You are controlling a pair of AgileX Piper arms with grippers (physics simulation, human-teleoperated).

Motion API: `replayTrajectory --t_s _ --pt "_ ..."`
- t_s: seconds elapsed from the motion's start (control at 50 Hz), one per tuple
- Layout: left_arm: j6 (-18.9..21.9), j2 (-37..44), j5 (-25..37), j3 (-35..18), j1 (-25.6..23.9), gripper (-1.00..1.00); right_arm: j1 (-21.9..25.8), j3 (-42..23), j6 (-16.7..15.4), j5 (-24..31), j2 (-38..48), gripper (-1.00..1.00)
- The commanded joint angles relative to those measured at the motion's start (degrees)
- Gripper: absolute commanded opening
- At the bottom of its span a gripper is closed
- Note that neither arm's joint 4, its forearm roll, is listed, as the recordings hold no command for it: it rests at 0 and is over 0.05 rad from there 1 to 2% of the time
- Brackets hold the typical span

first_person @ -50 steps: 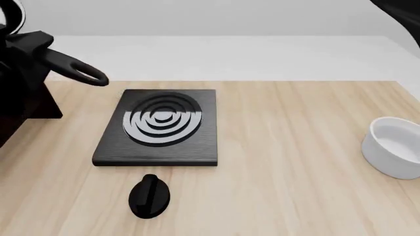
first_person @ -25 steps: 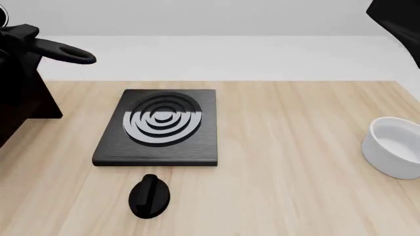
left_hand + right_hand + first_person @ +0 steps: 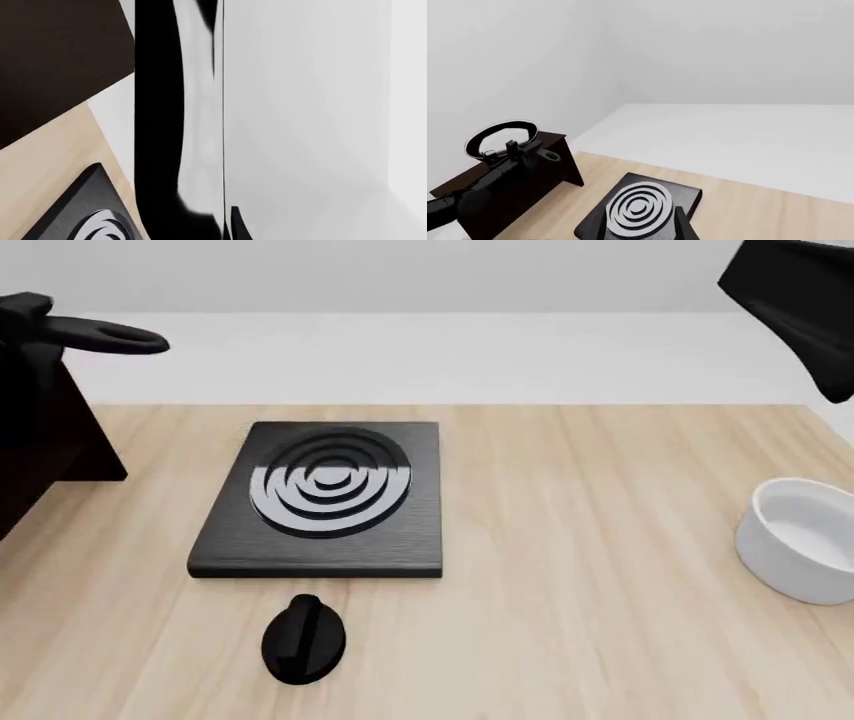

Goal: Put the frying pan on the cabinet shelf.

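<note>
While the left gripper [image 3: 514,152] grips its handle, the frying pan [image 3: 500,137] hangs above the cabinet shelf [image 3: 527,175].
Cabinet stands at the table's [image 3: 601,540] left edge; right gripper's jaws: cannot tell.

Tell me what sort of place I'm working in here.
Most likely a simulated kitchen mock-up on a wooden table: a black stove plate with rings, its knob in front, a white bowl, and a frying pan above a dark cabinet.
</note>
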Motion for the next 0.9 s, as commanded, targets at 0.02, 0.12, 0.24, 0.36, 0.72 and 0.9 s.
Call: replayTrajectory --t_s 0.02,0.12,0.24,0.36,0.72,0.9 --pt "-0.7 1.3 -2.3 -1.4 3.0 -1.0 0.3 0.7 0.5 -0.3 0.3 1.0" --pt "-1.6 2.3 -3.7 -1.0 4.4 -1.0 0.3 1.1 0.5 -0.7 0.6 1.0" --pt "-2.3 3.5 -5.2 -0.4 5.7 -1.0 0.7 1.5 0.7 -1.2 1.3 1.0" --pt "-3.0 5.0 -6.9 0.8 6.8 -1.0 0.7 1.8 0.7 -1.7 1.8 1.0" --pt "-2.6 9.4 -11.3 2.7 10.3 -1.0 0.6 2.4 0.5 -1.9 2.3 1.0" --pt "-2.9 10.3 -12.0 2.7 10.9 -1.0 0.2 2.5 0.5 -2.1 2.3 1.0"
